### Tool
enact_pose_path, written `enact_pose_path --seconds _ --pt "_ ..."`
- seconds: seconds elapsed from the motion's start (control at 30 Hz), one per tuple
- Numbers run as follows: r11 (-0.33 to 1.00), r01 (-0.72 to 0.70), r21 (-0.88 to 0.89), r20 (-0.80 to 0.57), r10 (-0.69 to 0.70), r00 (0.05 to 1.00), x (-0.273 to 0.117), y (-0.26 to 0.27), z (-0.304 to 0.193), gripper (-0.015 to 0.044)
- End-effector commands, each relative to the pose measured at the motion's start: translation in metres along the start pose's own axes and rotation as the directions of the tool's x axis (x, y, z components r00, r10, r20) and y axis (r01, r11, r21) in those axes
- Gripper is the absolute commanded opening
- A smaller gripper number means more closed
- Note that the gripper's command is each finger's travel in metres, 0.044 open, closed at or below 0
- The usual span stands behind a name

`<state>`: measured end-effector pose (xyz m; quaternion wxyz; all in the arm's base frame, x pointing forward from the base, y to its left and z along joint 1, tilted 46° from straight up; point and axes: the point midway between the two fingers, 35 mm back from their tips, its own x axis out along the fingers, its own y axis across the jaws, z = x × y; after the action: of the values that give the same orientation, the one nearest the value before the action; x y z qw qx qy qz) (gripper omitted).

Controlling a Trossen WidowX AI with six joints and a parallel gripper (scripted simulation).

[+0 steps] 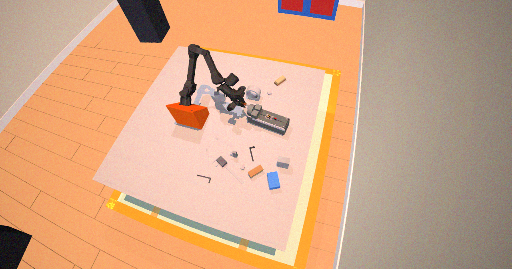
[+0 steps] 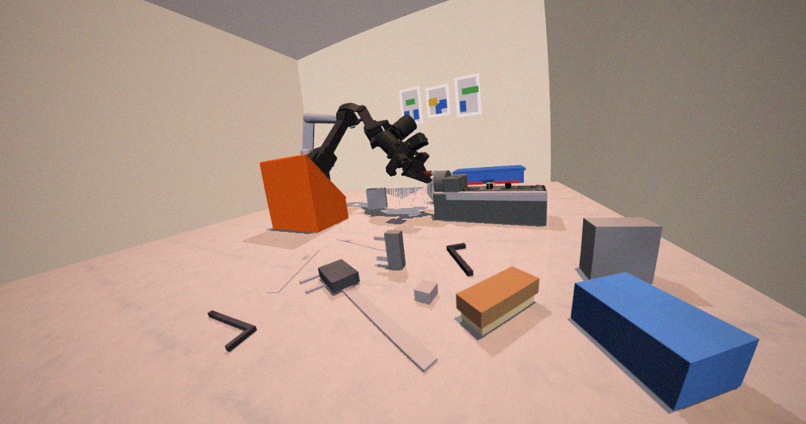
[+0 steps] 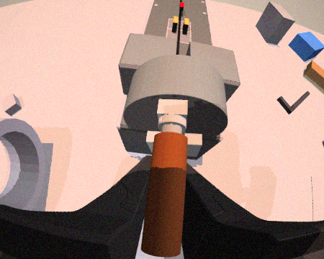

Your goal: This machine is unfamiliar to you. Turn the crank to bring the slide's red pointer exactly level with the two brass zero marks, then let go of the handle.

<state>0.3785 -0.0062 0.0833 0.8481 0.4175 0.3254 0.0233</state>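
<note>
Crank machine point(image 1: 265, 123) point(image 2: 490, 210) point(image 3: 147, 52), set on the pale surface point(image 1: 150, 138) point(image 2: 169, 320) point(image 3: 79, 54), with the arm point(image 1: 192, 66) point(image 2: 332, 139) reaching in to its crank end. Off one long side of the machine, near the crank end, a gray ring point(image 1: 253, 87) point(image 3: 33, 147), with a tiny pale cube point(image 1: 269, 93) point(image 3: 13, 105) nearby and a tan block point(image 1: 279, 80) farther out. Off the machine's other long side, a black L-shaped key point(image 1: 251, 153) point(image 2: 460, 259) point(image 3: 294, 105), and beyond it from the machine an orange brick point(image 1: 255, 171) point(image 2: 497, 297) point(image 3: 320, 79), a blue block point(image 1: 273, 180) point(image 2: 659, 331) point(image 3: 307, 47) and a gray box point(image 1: 283, 162) point(image 2: 619, 249) point(image 3: 274, 23). Black fingers across the sides of the machine's handle in the wrist view, blocking part of the crank end from sight.

Runs lengthwise away from the arm, crank end toward the orange base point(image 1: 187, 116) point(image 2: 304, 196). Orange handle point(image 1: 245, 104) point(image 2: 428, 172) point(image 3: 170, 151) jutting from the crank end, long axis toward the gripper point(image 1: 245, 104) point(image 2: 426, 175) point(image 3: 163, 163), and clamped between its fingers. Red pointer point(image 1: 275, 118) point(image 3: 181, 5) past the two brass marks point(image 1: 269, 116) point(image 2: 489, 185) point(image 3: 186, 22), toward the machine's far end; not level with them, as far as such small parts can be judged.
</note>
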Motion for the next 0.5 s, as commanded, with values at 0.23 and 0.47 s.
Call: enact_pose_path --seconds 0.23,0.47 --pt "1.000 0.023 0.011 0.008 -0.023 1.000 -0.0013 -0.0100 0.0007 0.0000" --pt "1.000 0.023 0.011 0.008 -0.023 1.000 -0.0012 -0.0108 0.0006 0.0000"
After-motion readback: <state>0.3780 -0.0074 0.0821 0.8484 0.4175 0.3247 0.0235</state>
